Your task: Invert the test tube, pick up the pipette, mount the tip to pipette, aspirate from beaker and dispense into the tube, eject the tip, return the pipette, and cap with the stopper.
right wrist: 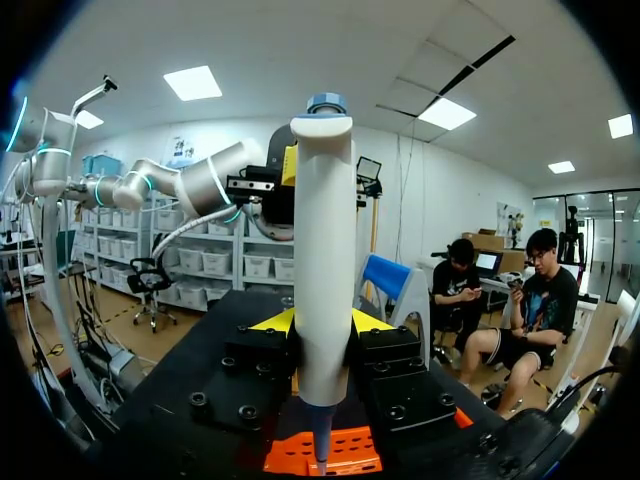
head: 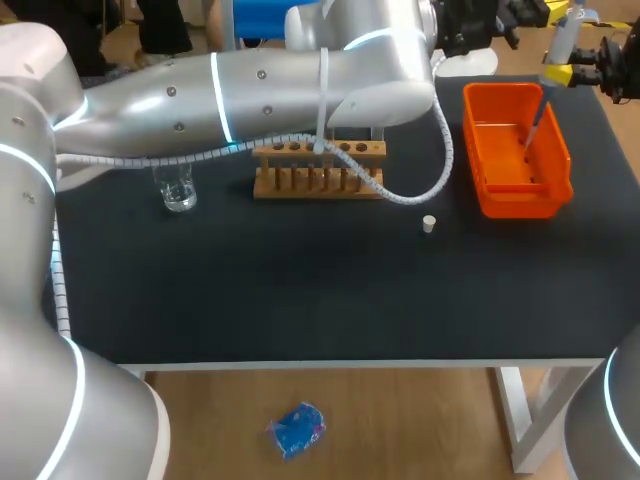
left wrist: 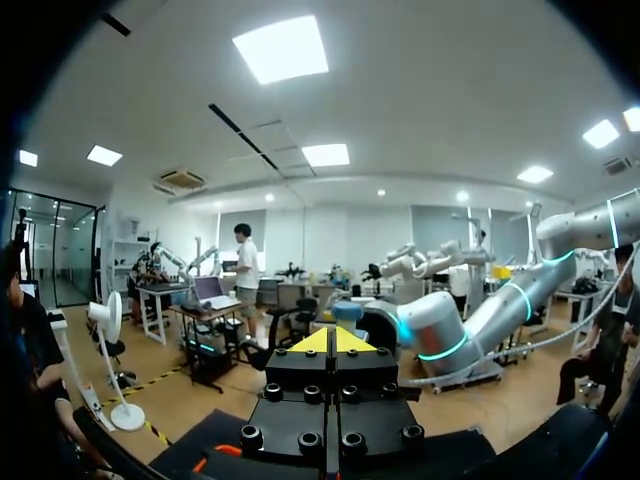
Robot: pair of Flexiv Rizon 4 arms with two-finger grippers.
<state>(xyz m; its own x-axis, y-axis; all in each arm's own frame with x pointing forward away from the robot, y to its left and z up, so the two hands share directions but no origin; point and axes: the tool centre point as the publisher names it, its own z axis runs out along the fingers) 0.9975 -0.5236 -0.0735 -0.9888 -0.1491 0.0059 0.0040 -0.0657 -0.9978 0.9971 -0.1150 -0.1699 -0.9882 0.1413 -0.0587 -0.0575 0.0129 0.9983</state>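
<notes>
My right gripper (right wrist: pixel 321 322) is shut on the white pipette (right wrist: pixel 323 250), which stands upright between its yellow fingertips. In the head view this gripper (head: pixel 560 73) holds the pipette (head: pixel 558 45) at the back right, with its thin lower end inside the orange bin (head: pixel 480 170). My left gripper (left wrist: pixel 333 340) is shut with nothing in it, and its arm (head: pixel 300 80) stretches across the back of the table. The glass beaker (head: pixel 178 190) stands at the left. A small white stopper (head: pixel 429 223) lies in front of the wooden tube rack (head: pixel 318 172), which the arm partly hides.
The orange bin (right wrist: pixel 350 450) lies directly under the pipette in the right wrist view. A coiled white cable (head: pixel 430 180) hangs from the left arm over the rack's right end. Bare black tabletop (head: pixel 300 290) fills the front half.
</notes>
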